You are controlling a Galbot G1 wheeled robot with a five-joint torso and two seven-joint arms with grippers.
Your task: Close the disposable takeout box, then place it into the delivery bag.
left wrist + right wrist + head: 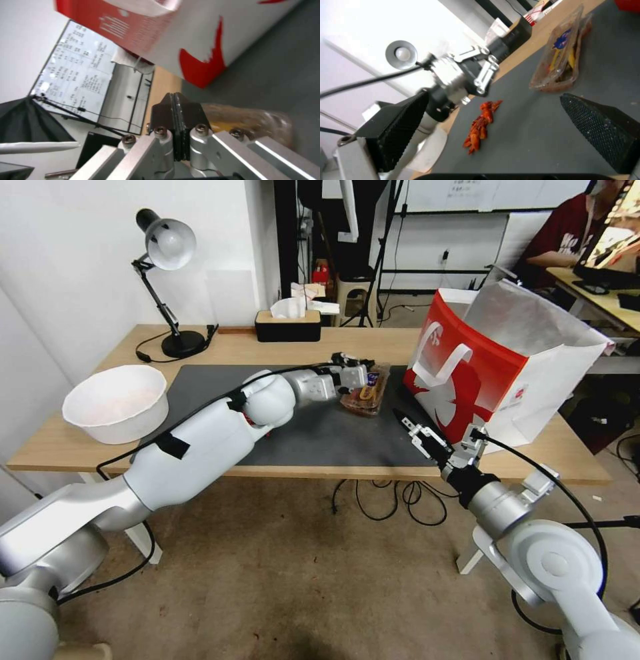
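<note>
Head view showed my left gripper [352, 374] pinched together beside the small clear plastic takeout box [367, 392] near the red-and-white paper delivery bag [497, 363], right gripper [408, 427] spread apart; I feared a nudge would slide it.

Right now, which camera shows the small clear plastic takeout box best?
The right wrist view: the small clear plastic takeout box lies whole and unobstructed on the mat. The head view partly hides it behind the left gripper; the left wrist view shows a blurred corner.

Light wooden surface [267, 350] carries a dark grey mat [320, 437], white bowl [117, 403], black desk lamp [170, 280], black tissue box [288, 325], and red-and-white paper bag [493, 373].
</note>
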